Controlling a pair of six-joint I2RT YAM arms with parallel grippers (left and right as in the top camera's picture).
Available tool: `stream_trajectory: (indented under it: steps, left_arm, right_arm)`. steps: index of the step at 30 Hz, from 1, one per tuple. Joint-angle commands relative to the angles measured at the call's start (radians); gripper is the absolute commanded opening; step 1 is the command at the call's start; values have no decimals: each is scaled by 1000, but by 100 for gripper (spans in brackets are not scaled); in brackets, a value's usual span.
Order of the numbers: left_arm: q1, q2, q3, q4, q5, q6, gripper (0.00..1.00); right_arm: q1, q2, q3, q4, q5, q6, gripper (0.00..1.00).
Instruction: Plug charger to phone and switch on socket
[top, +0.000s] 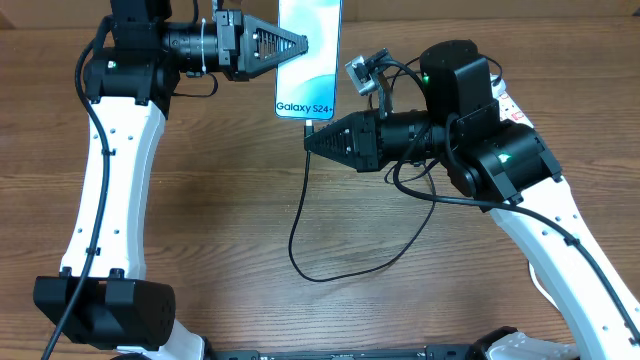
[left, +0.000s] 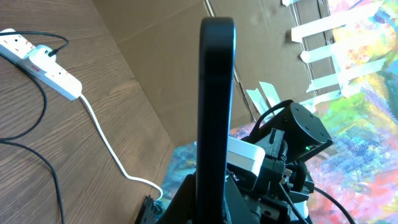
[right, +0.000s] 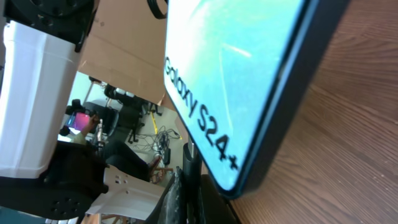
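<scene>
**Connector at the phone**

The phone (top: 308, 55) is held high above the table (top: 220, 220), its side clamped in the left gripper (top: 295, 46). The right gripper (top: 309, 139) pinches the charger (top: 296, 215) tip just below the "Galaxy S24+" edge, leaving the joint in view. The socket (left: 59, 73) lies well apart.

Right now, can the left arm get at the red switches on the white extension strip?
Probably not: the left hand is shut on the slim blue-teal phone, while the white extension strip lies apart on the wooden table.
</scene>
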Motion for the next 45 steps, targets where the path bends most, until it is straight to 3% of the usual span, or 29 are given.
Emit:
stream_trajectory:
  steps: [1,45]
  left_arm:
    - [-1,-6,15,8,21,-18,4]
    - [-1,-6,15,7,4,-29,4]
  right_arm:
    - [6,-10,19,12,-15,22,4]
    - [-2,44,19,58,-109,11,4]
